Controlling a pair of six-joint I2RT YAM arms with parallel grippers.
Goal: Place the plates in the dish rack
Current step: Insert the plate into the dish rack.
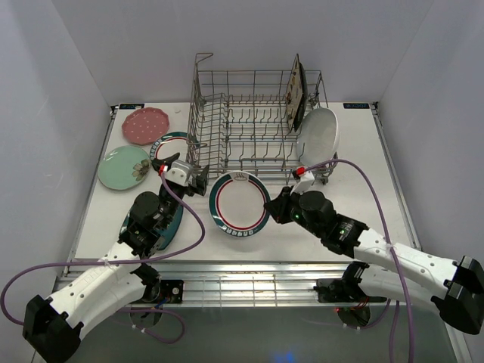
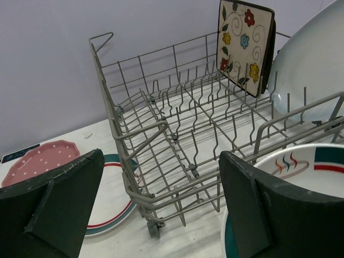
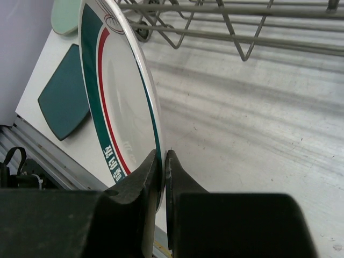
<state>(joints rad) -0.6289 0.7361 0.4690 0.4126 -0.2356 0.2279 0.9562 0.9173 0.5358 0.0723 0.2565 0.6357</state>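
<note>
On the left of the worktop [image 1: 363, 204] I see the pink dotted plate [image 1: 145, 125] and, nearer me, the mint green plate [image 1: 125, 167]. Just right of them, a rimmed round plate [image 1: 172, 142] lies by the left corner of the dish rack [image 1: 249, 125], and the teal square plate [image 3: 63, 102] sits under my left arm. My left gripper [image 2: 161, 204] is spread wide, grasping nothing, facing the rack. Just in front of the rack is the second rimmed plate [image 1: 239, 203]. My right gripper [image 3: 163, 161] is clenched on its rim. Floral square plates [image 1: 296, 89] stand upright at the rack's right end, with the white oval plate [image 1: 324, 132] leaning beside them.
</note>
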